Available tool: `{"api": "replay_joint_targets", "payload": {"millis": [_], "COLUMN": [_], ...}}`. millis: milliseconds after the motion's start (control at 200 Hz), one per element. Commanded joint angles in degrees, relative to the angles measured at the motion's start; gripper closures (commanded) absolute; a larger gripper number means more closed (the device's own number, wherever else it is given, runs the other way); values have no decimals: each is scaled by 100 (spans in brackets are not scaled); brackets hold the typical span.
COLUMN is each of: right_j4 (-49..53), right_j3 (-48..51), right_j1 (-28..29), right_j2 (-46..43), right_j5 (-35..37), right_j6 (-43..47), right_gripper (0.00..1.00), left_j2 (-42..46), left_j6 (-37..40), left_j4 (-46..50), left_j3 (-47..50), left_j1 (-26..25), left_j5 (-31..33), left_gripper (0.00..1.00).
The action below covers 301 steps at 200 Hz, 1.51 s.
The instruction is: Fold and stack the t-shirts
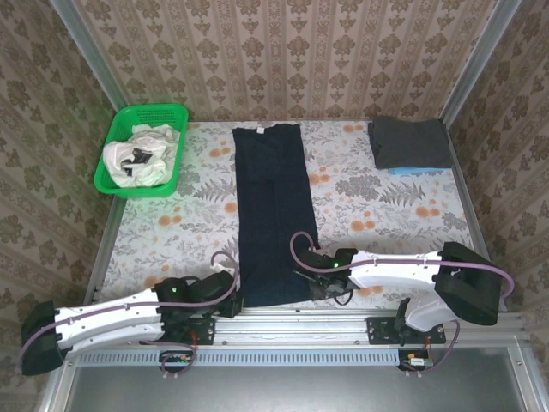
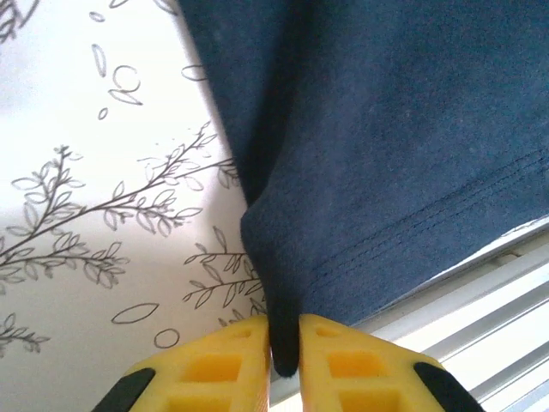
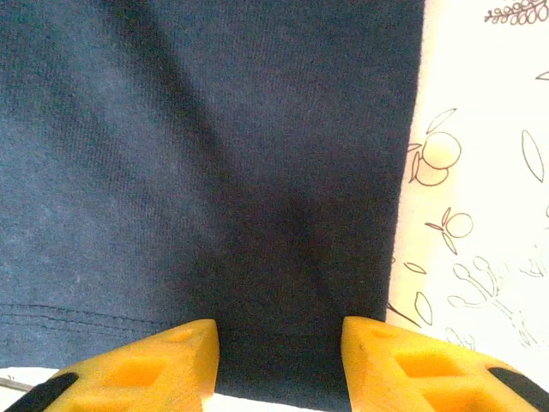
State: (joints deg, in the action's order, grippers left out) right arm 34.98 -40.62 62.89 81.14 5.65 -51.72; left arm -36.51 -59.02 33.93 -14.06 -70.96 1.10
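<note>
Down the middle of the surface (image 1: pixel 377 215) lies the navy shirt (image 1: pixel 273 215), folded lengthwise into a long narrow strip that runs from the upper centre of the overhead view down almost to the metal rail at the bottom. Its hem is the end nearest the arms.

At the lower left corner of that strip sits the left claw (image 2: pixel 285 322). Its yellow fingers are drawn close, with only a thin slot between them, and a fold of the navy cloth runs down into that slot, so it looks pinched on the shirt's corner.

At the lower right corner is the right claw (image 3: pixel 279 326). Its fingers stand well apart, one on either side of a stretch of hem, the side edge of the shirt just beside the right-hand finger.

Up in the right corner a grey shirt (image 1: pixel 410 142) lies folded on top of a blue shirt (image 1: pixel 420 171). Far to the upper left, a green basket (image 1: pixel 137 192) holds crumpled white shirts (image 1: pixel 137 156) with black marks.
</note>
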Motion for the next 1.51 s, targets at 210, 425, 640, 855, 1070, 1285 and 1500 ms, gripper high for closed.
{"api": "replay_joint_targets", "payload": {"millis": [210, 425, 640, 855, 1070, 1285, 1500], "right_j4": [454, -344, -803, -688, -668, -731, -755], "right_j3": [329, 807, 845, 745, 838, 887, 863], "right_j1": [92, 57, 56, 56, 56, 57, 61], "right_j2": [-998, -948, -904, -609, -768, -743, -734], "right_j5": [335, 91, 8, 56, 113, 119, 121], "right_j6": [-636, -839, -839, -854, -927, -911, -890], "right_gripper": [43, 40, 43, 48, 58, 70, 80], "left_j2": [308, 309, 299, 59, -448, -702, -1137], "left_j6": [-377, -583, -618, -589, -538, -448, -361], "left_j4": [-95, -609, -1005, -1530, -2084, -2316, -2593], "left_j3": [269, 614, 769, 809, 728, 545, 356], "left_j1": [-54, -67, -67, -67, -42, 3, 47], "left_j5": [-14, -115, -128, -84, -58, -5, -20], "left_gripper": [53, 47, 53, 54, 62, 71, 91]}}
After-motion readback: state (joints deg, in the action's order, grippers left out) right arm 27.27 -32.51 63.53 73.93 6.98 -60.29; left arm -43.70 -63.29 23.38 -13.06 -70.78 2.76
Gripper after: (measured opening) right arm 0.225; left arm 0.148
